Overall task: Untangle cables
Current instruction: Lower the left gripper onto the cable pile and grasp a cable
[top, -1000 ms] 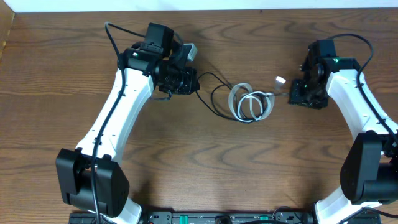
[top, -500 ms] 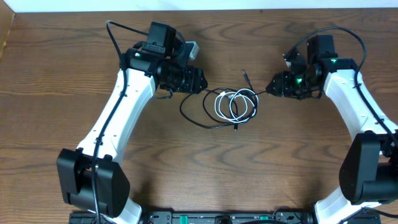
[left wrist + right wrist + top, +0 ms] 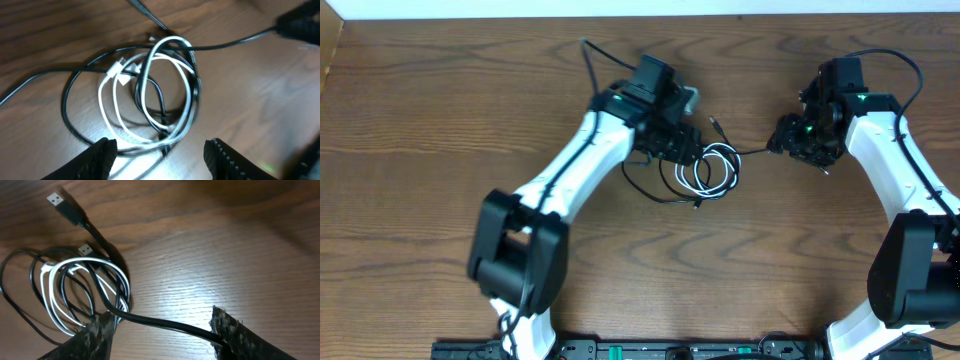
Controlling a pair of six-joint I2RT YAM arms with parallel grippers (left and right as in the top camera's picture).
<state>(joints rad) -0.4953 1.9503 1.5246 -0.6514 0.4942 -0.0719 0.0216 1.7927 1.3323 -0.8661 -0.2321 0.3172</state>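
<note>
Gaping, clamping nothing: left tool [image 3: 162, 156], right tool [image 3: 160, 332]. Risks cinching white cable [image 3: 85, 261] by tugging black cable [image 3: 150, 321] toward 3 o'clock.

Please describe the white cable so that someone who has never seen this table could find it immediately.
On the brown wooden table, look at the small tangle of cords near its middle. The white cable is coiled there in a few oval loops, interwoven with the black cable. It is the only light-coloured cord; the black one sends tails outward.
</note>
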